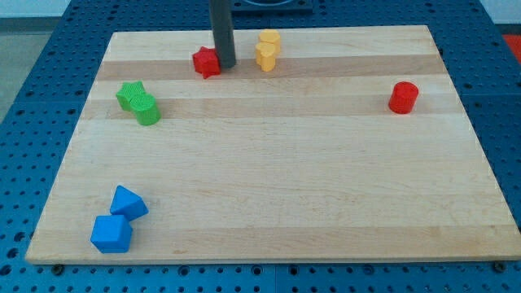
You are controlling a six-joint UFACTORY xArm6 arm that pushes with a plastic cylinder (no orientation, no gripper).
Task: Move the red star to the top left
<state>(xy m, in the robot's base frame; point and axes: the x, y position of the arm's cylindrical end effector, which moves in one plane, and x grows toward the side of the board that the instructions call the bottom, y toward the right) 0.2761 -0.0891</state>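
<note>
The red star (207,62) lies near the top of the wooden board (269,187), left of centre. My tip (226,65) stands right against the star's right side. The dark rod rises straight up out of the view's top.
Two yellow blocks (267,50) sit close together just right of my tip. A green star (129,94) and a green cylinder (147,111) touch at the left. A red cylinder (403,97) is at the right. A blue triangle (128,203) and blue cube (111,233) are at bottom left.
</note>
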